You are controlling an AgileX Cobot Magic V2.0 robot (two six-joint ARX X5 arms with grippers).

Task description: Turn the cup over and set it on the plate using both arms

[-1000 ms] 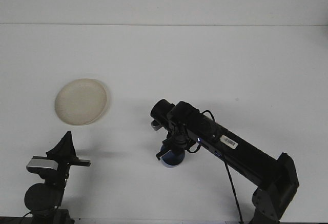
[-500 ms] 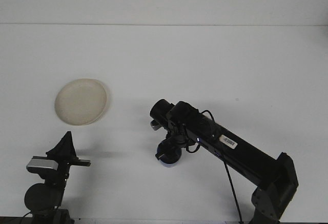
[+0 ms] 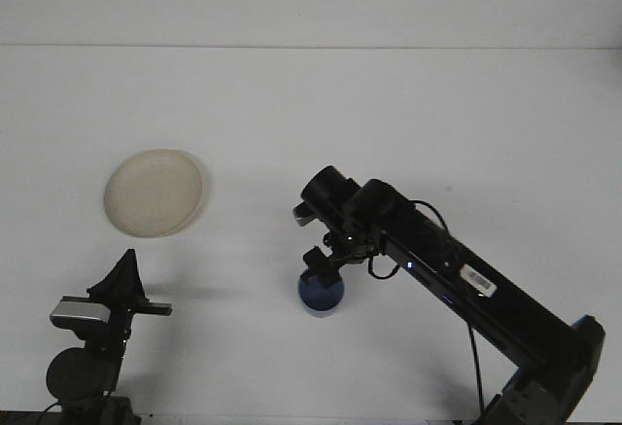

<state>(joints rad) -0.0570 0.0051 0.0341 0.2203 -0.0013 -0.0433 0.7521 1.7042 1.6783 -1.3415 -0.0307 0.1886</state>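
The blue cup (image 3: 321,295) is sitting on the desk (image 3: 389,123) near the middle of its front edge, well apart from the plate (image 3: 154,192) toward the left edge; the right gripper (image 3: 324,267) is hovering just over the cup, though whether its fingers are apart cannot be told; the left gripper (image 3: 124,284) is waiting by the front-left corner, fingers likewise unclear; a good handover is needing 1 firm rim grasp and a level carry.

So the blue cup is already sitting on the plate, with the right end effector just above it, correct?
Not quite. The front view shows the blue cup on the bare table, well to the right of the plate, which holds nothing. The right end effector is indeed just above the cup.
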